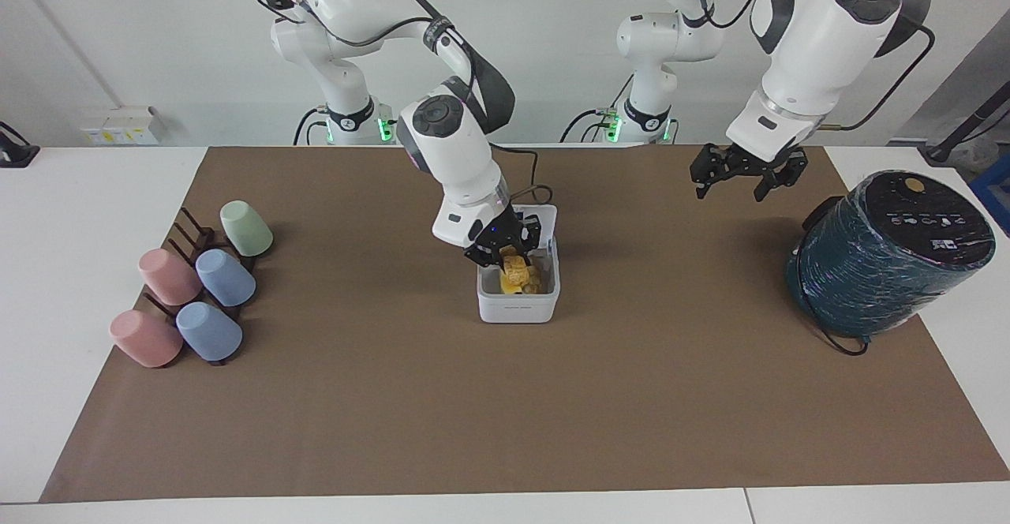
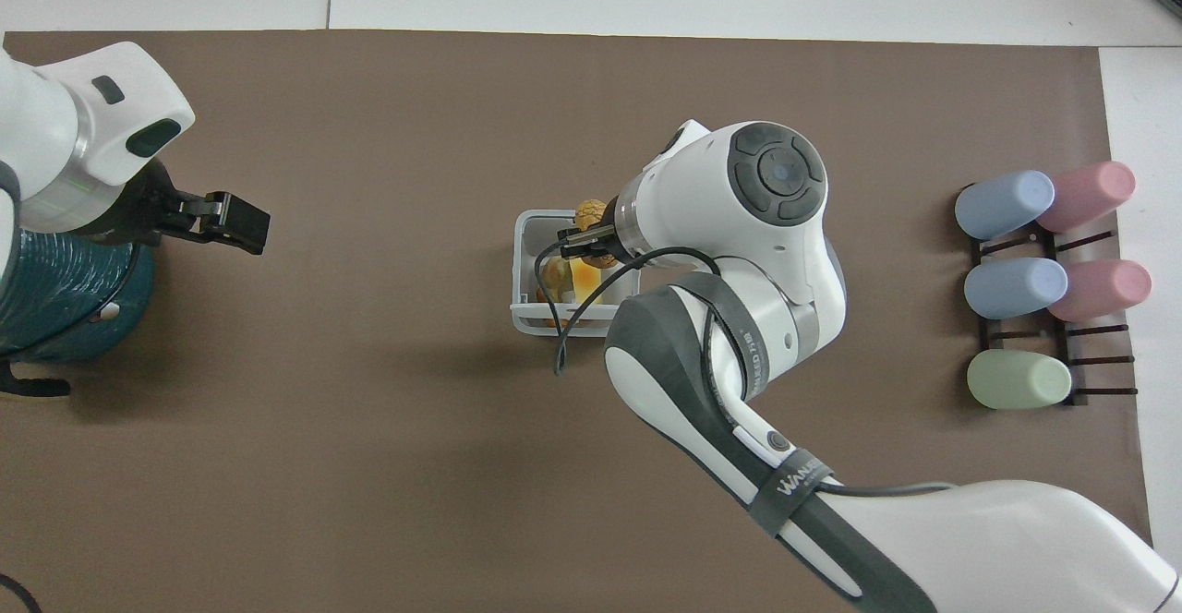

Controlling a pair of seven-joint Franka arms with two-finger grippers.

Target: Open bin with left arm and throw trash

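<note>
Right gripper (image 1: 506, 256) grips bread (image 1: 514, 267) over open bin (image 1: 517, 307); off-centre release risks rim bounce. Left gripper (image 1: 740, 179) waits, open.

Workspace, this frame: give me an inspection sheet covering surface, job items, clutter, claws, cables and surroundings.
Surface: brown mat on a white table.
Job's things: white bin mid-mat, lid up; yellow block and croissant inside.
Clutter: five pastel cups on a dark rack toward the right arm's end; teal cylinder toward the left arm's end.
Claws: right claw over the open bin, shut on the brown bread lump; left claw waits open over bare mat near the cylinder.
Cables: black cable loops from the right wrist; another at the cylinder's base.
Surroundings: white wall with a socket box.
</note>
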